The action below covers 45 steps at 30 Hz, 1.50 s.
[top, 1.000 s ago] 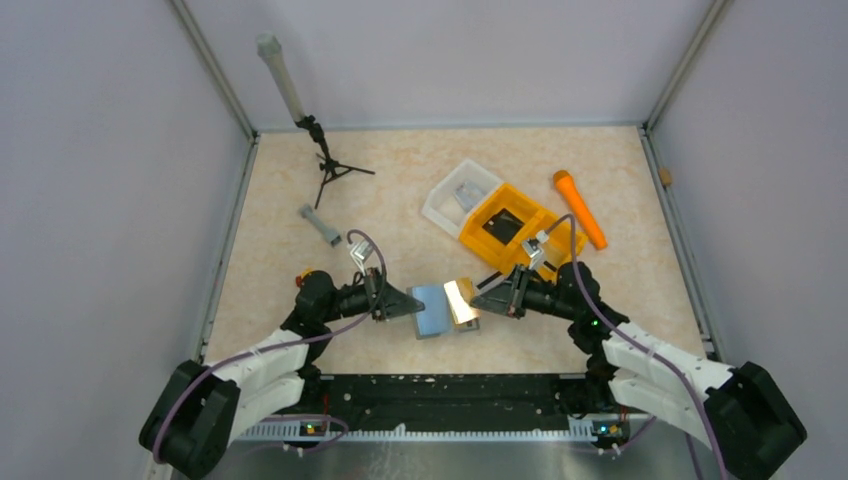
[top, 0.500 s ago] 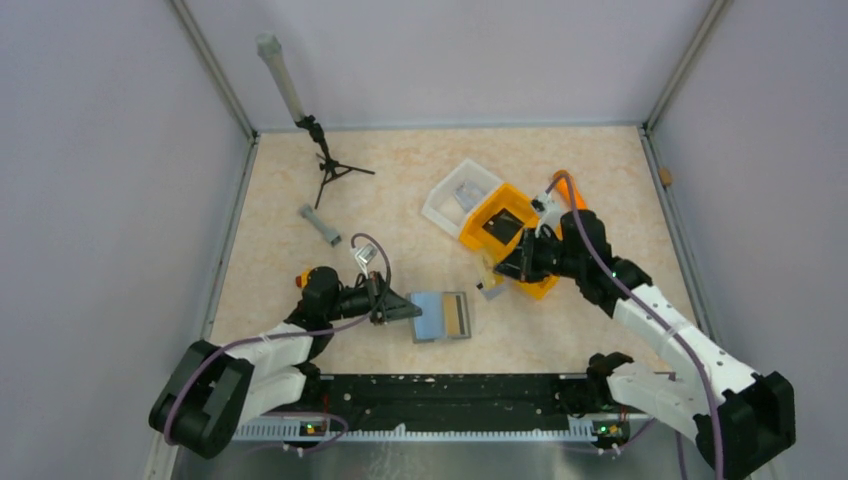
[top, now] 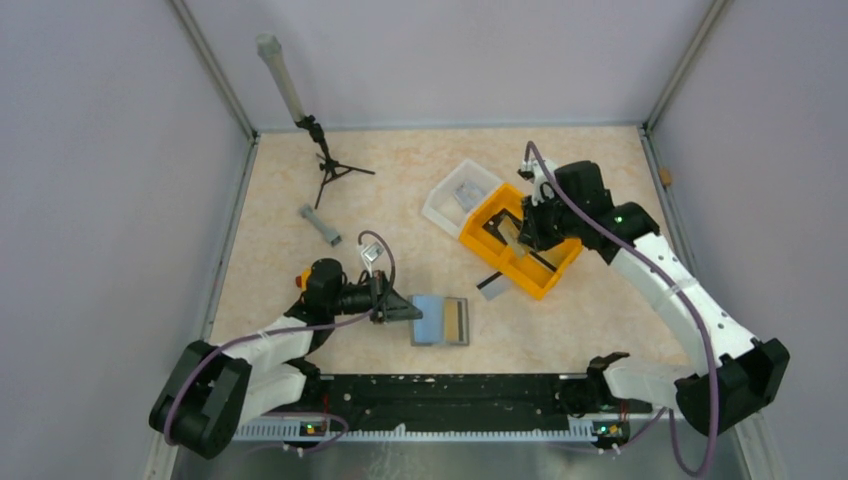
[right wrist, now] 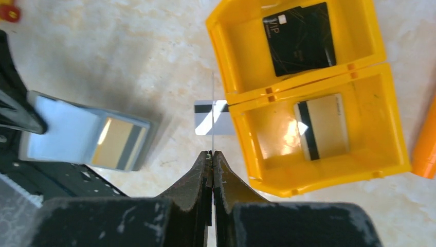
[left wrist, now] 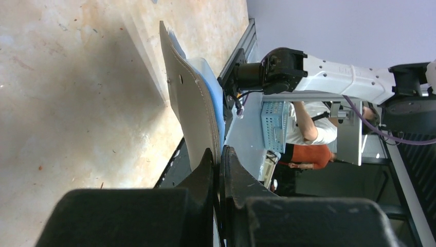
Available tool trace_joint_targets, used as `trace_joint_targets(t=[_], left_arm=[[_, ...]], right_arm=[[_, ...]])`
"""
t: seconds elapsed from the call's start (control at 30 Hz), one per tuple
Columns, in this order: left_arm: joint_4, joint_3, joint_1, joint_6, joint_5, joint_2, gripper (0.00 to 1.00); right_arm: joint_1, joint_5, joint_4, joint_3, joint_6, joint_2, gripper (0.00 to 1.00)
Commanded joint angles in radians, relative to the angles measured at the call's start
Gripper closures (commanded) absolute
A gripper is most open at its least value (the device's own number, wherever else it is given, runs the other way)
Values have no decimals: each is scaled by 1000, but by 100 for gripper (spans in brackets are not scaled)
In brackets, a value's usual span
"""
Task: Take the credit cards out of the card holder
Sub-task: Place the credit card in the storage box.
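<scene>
The grey card holder is held open above the front of the table, with a gold card in its right panel. My left gripper is shut on the holder's left edge; the left wrist view shows the jaws pinching the grey flap. My right gripper hovers over the orange bin and is shut on a thin credit card, seen edge-on. A striped white card lies on the table beside the bin. A black card and a beige striped card lie in the bin's two compartments.
A clear plastic tray touches the bin's far left side. An orange microphone lies right of the bin. A small tripod with a grey pole and a grey cylinder stand at the back left.
My right gripper left the holder and swung back and right to above the orange bin with a card. The holder is still held up; the left gripper kept its hold.
</scene>
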Motion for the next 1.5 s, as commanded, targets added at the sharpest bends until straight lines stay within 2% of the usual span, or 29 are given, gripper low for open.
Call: trace_joint_targets(t=[0.0, 0.17, 0.5, 0.73, 1.07, 1.27, 1.47], left_arm=[[12, 63, 3, 27, 67, 11, 100], [12, 79, 3, 27, 101, 32, 100], [-78, 99, 3, 90, 92, 55, 100], [-93, 95, 4, 102, 77, 59, 100], [-94, 103, 6, 106, 82, 76, 100], [-95, 113, 6, 99, 93, 80, 100], [-56, 117, 6, 64, 122, 96, 100]], right_arm=[[-7, 109, -188, 113, -179, 53, 100], [-6, 216, -221, 90, -252, 61, 100], [-14, 353, -170, 82, -271, 154, 100], [-28, 350, -103, 56, -288, 228, 100], [-72, 259, -28, 14, -340, 329, 100], [-142, 124, 28, -27, -371, 355, 100], [-207, 17, 12, 22, -398, 458, 100]])
